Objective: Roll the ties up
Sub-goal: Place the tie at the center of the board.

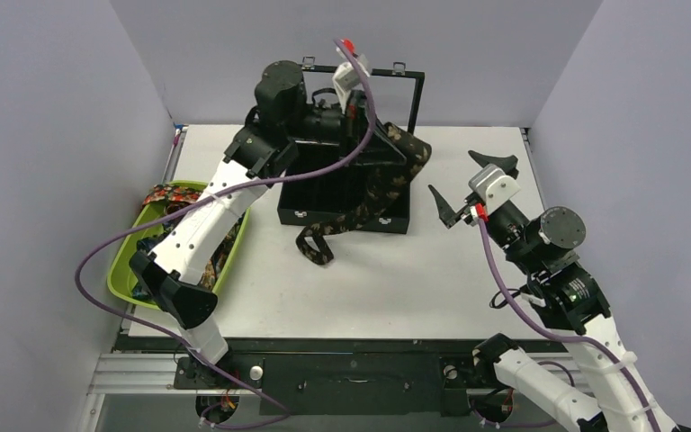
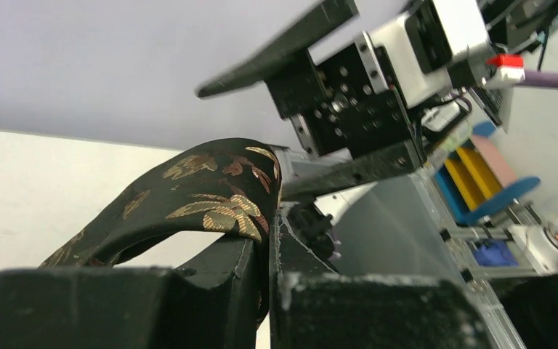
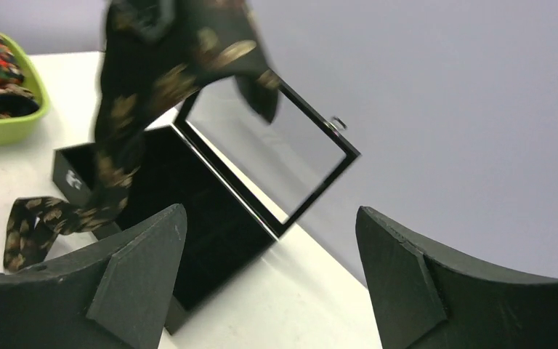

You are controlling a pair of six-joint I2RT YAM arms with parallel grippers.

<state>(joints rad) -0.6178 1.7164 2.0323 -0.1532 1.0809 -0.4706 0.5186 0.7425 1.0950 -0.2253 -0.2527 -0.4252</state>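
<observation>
Overhead, the left jaws clamp the upper end of the dark necktie with tan-gold florals [image 1: 387, 175] (above the open black box [image 1: 391, 222]); its length drapes diagonally down onto the desk [image 1: 369, 288], leftward of the right jaws, gaping empty nearby.

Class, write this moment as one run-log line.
left pincer: shut on tie, held above box | tie end: on table | right pincer: open, empty | bin: more ties

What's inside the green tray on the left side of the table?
The lime-green plastic tray holds crumpled dark fabric ties with red-orange prints. The white left arm crosses above it, hiding most of the inside, so their count is unclear.
</observation>
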